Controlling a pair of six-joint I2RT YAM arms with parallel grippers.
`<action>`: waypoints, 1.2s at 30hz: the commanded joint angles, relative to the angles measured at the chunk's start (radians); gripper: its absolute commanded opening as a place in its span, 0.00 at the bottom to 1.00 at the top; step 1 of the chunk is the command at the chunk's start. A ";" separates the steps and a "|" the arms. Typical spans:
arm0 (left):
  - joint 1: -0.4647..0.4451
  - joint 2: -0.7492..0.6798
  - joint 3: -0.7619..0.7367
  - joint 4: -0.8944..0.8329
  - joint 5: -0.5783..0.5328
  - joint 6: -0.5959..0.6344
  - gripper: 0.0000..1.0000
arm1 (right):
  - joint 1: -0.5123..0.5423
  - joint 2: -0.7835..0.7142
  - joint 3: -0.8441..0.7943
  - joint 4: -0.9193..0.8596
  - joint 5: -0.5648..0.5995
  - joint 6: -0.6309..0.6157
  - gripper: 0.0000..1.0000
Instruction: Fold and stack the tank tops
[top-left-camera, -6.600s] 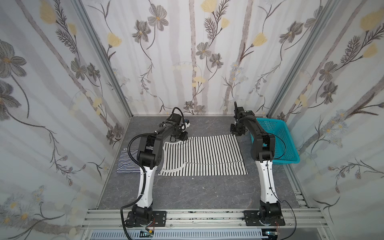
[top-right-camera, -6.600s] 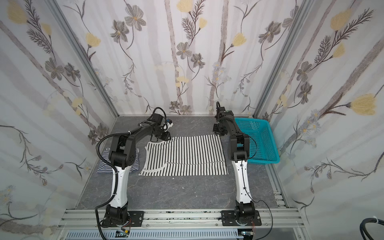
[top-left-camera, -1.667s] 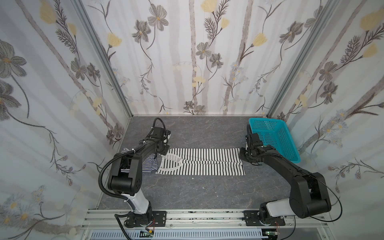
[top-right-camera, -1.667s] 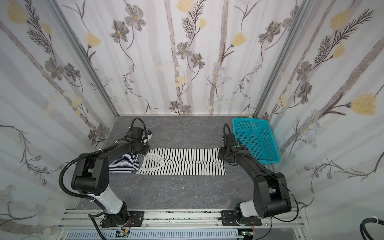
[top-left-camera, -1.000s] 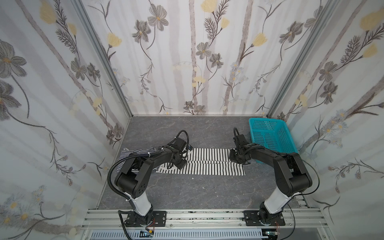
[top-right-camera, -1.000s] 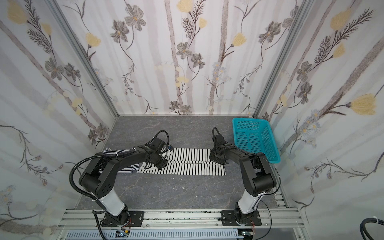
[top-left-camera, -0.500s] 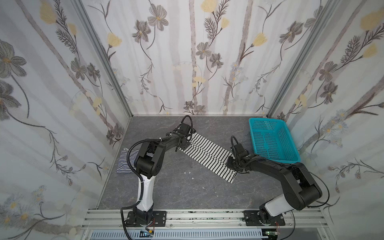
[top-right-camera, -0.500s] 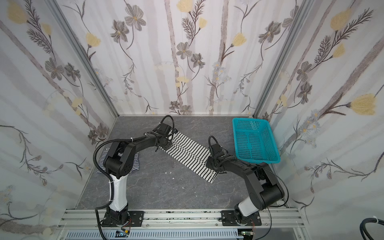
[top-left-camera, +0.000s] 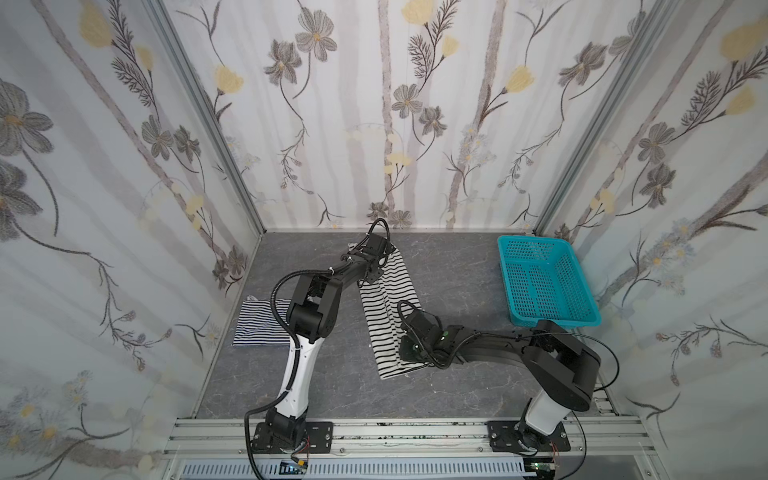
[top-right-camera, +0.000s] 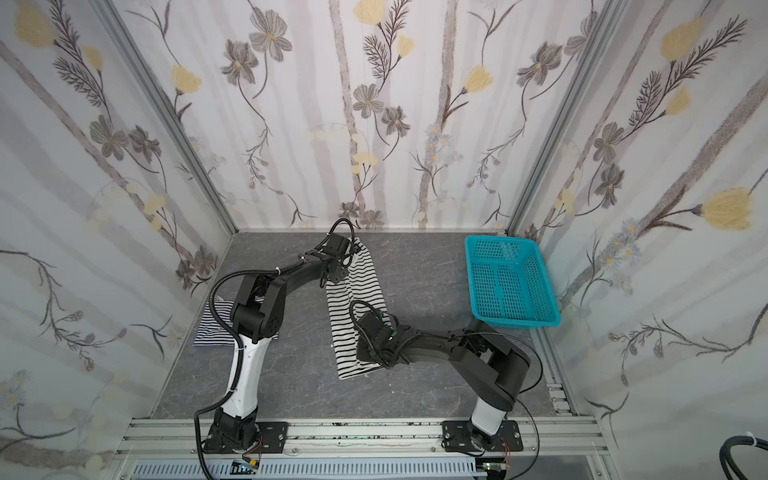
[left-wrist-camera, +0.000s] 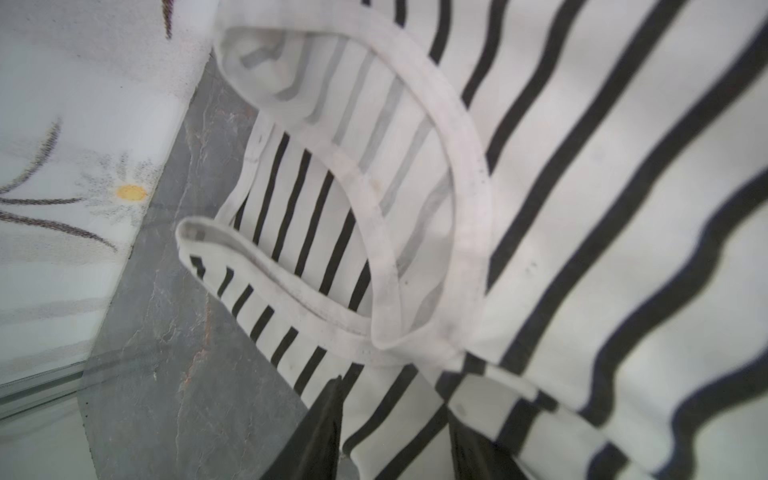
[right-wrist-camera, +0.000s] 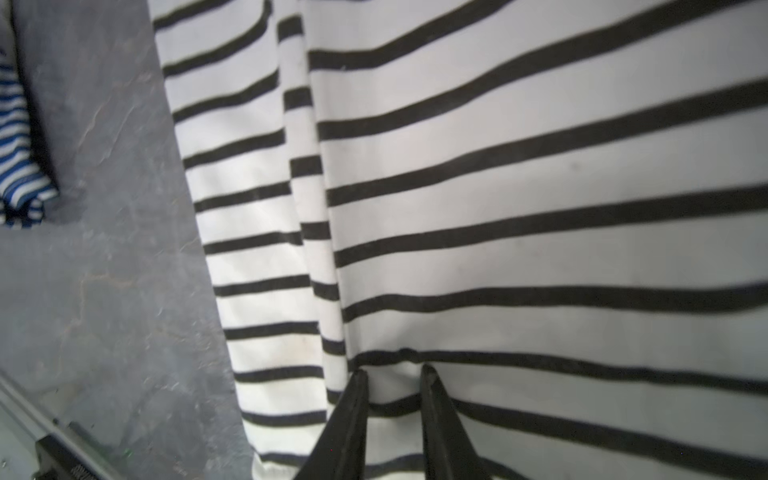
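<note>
A white tank top with wide black stripes (top-left-camera: 384, 309) (top-right-camera: 349, 309) lies folded into a long narrow strip running front to back in mid-table. My left gripper (top-left-camera: 370, 276) (left-wrist-camera: 395, 399) is shut on its far end beside the white-trimmed neckline (left-wrist-camera: 469, 232). My right gripper (top-left-camera: 405, 351) (right-wrist-camera: 394, 370) is shut on a pinch of cloth near its front end. The second tank top, with fine navy-and-white stripes (top-left-camera: 257, 322) (top-right-camera: 210, 328) (right-wrist-camera: 16, 166), lies folded at the left edge, partly behind the left arm.
A turquoise perforated basket (top-left-camera: 557, 321) (top-right-camera: 519, 322) stands at the back right with nothing in it. Flowered walls close in the grey table (top-left-camera: 457, 270) on three sides. An aluminium rail (top-left-camera: 395, 432) carries both arm bases at the front.
The striped strip has swung from a diagonal to nearly front-to-back. My left gripper carried its end toward the back wall; my right gripper drew the other end forward and left.
</note>
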 joint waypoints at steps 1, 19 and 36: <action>0.000 0.017 0.007 -0.089 0.027 -0.002 0.44 | 0.069 0.071 0.078 -0.198 -0.058 0.033 0.26; -0.012 -0.208 -0.103 -0.090 0.112 -0.102 0.45 | 0.130 -0.102 0.127 -0.169 -0.001 0.015 0.48; -0.034 -0.858 -0.826 -0.045 0.313 -0.105 0.62 | 0.079 -0.352 -0.296 0.102 -0.141 0.091 0.55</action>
